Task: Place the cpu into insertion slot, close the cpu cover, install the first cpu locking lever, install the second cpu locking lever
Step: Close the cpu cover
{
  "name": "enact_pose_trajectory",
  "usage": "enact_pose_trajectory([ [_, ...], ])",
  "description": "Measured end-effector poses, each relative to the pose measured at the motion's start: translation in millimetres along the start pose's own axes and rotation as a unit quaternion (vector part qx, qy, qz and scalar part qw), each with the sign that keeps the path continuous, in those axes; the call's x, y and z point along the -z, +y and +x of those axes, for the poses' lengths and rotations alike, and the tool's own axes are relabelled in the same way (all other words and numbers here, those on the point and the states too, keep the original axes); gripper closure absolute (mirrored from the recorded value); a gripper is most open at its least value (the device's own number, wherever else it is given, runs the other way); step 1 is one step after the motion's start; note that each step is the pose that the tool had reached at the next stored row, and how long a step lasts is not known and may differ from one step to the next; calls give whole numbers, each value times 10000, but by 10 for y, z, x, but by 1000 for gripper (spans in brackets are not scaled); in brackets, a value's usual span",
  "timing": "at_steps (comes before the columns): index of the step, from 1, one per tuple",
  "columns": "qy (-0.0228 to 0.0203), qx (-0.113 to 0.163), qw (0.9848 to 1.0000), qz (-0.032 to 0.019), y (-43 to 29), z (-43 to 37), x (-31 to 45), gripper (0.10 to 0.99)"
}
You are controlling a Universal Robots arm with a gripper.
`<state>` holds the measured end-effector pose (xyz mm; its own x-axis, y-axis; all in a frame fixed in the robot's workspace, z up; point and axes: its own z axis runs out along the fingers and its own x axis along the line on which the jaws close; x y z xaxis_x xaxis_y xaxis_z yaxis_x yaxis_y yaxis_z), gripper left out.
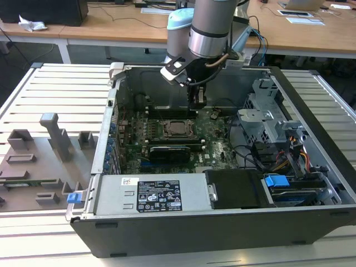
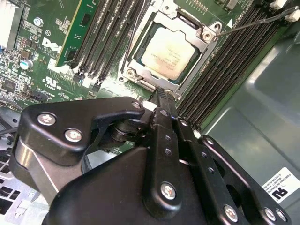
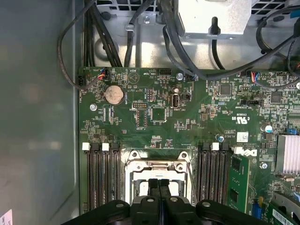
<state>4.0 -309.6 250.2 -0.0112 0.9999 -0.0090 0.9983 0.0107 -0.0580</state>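
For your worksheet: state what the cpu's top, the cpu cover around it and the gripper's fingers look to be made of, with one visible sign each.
The cpu: likely metal, matte silver-grey, soft sheen. The cpu cover: apparently thin sheet metal, brighter silver, glinting edges. Fingers of the gripper: matte black, metal or hard plastic, cannot tell; bright screws set in them.

Grey fixture board [image 1: 39, 167] beside computer case [image 1: 211, 233]

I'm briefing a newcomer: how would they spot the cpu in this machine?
Inside the open computer case, find the green motherboard and the two banks of long black memory slots. Between them sits the cpu, a flat square with a dull silver top, ringed by the silver cpu cover, unlike the black slots beside it.
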Motion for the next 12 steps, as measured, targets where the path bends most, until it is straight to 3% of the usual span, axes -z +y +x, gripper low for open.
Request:
enact_pose_trajectory([
  [12,1,0,10000,0,-134,2,-24,980],
])
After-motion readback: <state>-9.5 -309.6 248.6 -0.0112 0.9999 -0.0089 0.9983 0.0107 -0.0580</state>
